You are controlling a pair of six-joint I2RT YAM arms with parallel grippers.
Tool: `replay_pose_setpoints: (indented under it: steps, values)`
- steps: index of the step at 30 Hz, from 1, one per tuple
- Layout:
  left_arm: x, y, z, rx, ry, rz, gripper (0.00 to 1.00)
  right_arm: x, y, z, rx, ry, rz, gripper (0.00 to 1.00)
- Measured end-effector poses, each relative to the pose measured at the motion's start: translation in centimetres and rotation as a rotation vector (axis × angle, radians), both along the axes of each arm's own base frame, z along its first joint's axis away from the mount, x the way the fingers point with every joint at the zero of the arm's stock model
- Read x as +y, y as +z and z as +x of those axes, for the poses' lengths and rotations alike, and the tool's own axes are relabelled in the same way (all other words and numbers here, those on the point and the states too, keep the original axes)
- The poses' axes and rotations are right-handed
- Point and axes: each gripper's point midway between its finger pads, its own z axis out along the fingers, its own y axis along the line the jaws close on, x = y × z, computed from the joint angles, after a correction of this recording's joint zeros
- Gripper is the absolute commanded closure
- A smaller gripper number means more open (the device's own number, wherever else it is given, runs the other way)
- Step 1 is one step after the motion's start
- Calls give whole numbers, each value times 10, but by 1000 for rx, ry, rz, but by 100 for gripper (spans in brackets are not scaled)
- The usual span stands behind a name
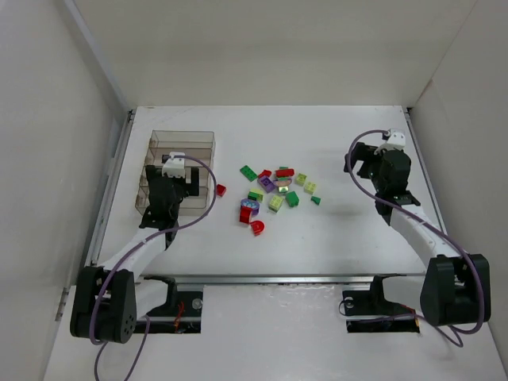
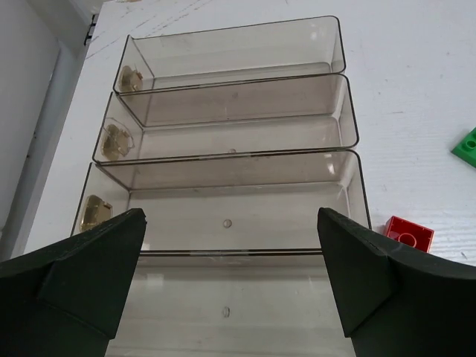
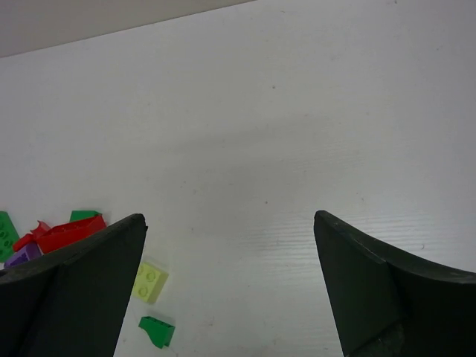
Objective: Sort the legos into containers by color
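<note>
Both finger pairs spread, empty: left fingers over organizer box, right fingers near legos scattered on tabletop.

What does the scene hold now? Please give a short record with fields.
box: clear, four long rows, at the left of the table; no brick seen inside
legos: loose at the centre; red, green, yellow-green, purple
red brick: alone, beside the box, apart from the other legos
left pincer: open, above the box, holds nothing
right pincer: open, over bare table to the right of the legos, holds nothing
sorting: not yet begun
</note>
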Motion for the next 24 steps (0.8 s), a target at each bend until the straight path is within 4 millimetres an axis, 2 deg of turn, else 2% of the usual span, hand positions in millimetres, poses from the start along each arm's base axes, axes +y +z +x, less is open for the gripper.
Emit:
replay_pose_setpoints:
  steps: [3, 5, 7, 9, 11, 13, 15, 16, 18, 20, 22, 24]
  values:
    - [-1, -1, 0, 12, -19, 22, 0, 4, -1, -2, 14, 20, 4, 0]
    - [-8, -4, -1, 68, -96, 84, 0, 7, 3, -2, 24, 40, 8, 0]
    - [-18, 0, -1, 113, -201, 160, 0, 11, 13, -1, 24, 63, 1, 0]
    - [-31, 17, 2, 130, -322, 238, 0, 20, 33, 1, 20, 99, -27, 0]
    - [-45, 45, 7, 106, -450, 322, 0, 39, 58, 4, 3, 152, -89, 0]
    - [-57, 74, 13, 70, -545, 377, 0, 71, 86, 7, -23, 218, -170, 0]
    - [-71, 98, 22, 49, -617, 393, 0, 105, 104, 8, -26, 282, -252, 0]
    - [-78, 107, 27, 51, -653, 393, 0, 121, 107, 8, -11, 314, -284, 0]
    - [-93, 122, 39, 62, -730, 392, 0, 147, 100, 5, 34, 385, -325, 0]
    - [-111, 127, 48, 83, -808, 393, 0, 157, 79, -3, 96, 457, -331, 0]
    - [-126, 116, 48, 125, -861, 405, 0, 160, 50, -16, 171, 515, -329, 0]
    - [-138, 95, 36, 186, -908, 436, 0, 162, 23, -31, 241, 554, -328, 0]
